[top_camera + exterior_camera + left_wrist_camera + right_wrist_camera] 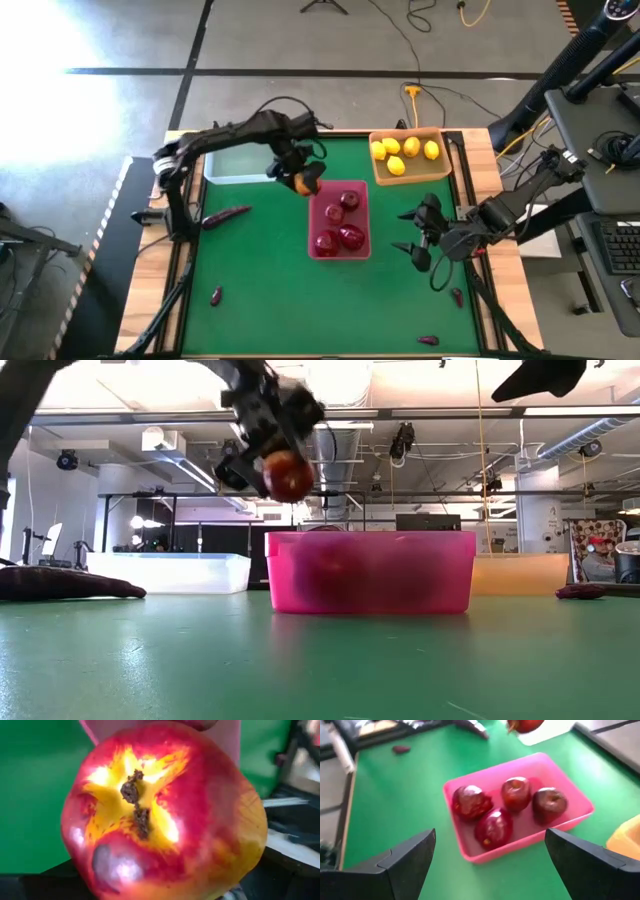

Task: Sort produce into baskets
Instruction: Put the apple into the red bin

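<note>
Along the table's (250,300) left edge: one maroon piece (227,214) lying lengthwise near the left arm's base, a smaller maroon piece (216,295) nearer the front-left corner, both on bare green mat. At the far-left corner, against the back edge: pale blue tray (235,165), contents not discernible.

Left gripper (300,176) raised over the gap between the blue tray and the pink-red tray (338,220), clamped on a red-yellow apple (303,184). From table height, apple (288,475) clearly off the surface, above the left end of the pink-red tray's near wall (370,572). In the left wrist view, apple (162,812) filling nearly everything, yellow star around a brown stem pit, red skin elsewhere.

Mid-table: pink-red tray holding four glossy red apples (512,795), packed close together, some touching; long side running front to back.

At the back edge, right of centre: tan-orange tray (405,176) with five yellow lemons (410,148) clustered inside.

Right gripper (420,230) hovering beside the pink-red tray's right side, fingers (410,857) spread wide, nothing between them, pointed toward the tray.

Near the front-right corner: two more small maroon pieces, one (456,296) by the right edge, one (428,340) at the front edge.
</note>
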Controlling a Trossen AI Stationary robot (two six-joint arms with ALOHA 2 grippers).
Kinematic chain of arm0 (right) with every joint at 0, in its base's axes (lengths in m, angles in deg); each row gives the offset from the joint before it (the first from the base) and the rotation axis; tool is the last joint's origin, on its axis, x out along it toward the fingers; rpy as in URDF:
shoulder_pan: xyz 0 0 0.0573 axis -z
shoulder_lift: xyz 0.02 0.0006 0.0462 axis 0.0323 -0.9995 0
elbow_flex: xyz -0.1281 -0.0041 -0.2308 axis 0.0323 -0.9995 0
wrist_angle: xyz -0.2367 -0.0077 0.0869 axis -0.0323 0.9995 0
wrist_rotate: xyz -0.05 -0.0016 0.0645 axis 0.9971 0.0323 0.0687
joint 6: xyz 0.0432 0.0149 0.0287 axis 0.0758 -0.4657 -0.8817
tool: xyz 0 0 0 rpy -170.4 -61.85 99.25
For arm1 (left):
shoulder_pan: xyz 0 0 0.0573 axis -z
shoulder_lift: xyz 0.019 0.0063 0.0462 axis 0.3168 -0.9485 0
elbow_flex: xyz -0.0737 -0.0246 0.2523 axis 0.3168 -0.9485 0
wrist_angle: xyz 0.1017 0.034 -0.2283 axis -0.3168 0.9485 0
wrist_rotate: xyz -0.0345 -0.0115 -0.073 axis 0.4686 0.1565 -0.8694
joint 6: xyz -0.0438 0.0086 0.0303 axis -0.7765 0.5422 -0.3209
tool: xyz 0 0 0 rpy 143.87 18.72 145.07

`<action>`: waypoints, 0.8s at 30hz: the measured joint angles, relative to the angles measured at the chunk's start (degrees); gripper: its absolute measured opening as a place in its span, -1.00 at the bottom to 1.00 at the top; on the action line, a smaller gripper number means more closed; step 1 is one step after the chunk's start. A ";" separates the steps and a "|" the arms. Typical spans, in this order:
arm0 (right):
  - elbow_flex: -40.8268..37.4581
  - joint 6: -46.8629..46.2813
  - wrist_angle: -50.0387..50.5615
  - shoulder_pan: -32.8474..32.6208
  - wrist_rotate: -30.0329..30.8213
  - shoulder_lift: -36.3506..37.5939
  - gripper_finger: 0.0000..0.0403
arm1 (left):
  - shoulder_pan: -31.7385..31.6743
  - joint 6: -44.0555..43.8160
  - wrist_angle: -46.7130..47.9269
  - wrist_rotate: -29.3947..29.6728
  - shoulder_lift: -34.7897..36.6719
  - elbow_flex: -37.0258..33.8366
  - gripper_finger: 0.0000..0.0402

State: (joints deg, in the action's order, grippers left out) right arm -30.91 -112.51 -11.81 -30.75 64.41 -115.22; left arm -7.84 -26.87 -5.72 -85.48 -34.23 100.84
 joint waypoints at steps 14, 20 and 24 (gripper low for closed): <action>0.33 -12.89 -0.31 0.01 6.11 -0.27 0.83 | -5.42 8.00 0.43 -36.82 -22.69 10.98 0.55; 0.22 -15.30 -0.31 0.01 5.52 -0.59 0.83 | -8.20 8.53 2.04 -36.23 -24.99 12.98 0.59; 0.09 -15.27 -0.22 0.66 5.96 -0.68 0.83 | -9.20 9.18 4.34 -33.95 -25.08 12.59 0.69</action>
State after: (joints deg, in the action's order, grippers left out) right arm -30.82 -127.78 -12.03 -30.09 70.37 -115.90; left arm -17.04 -17.69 -1.37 -119.42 -59.31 113.42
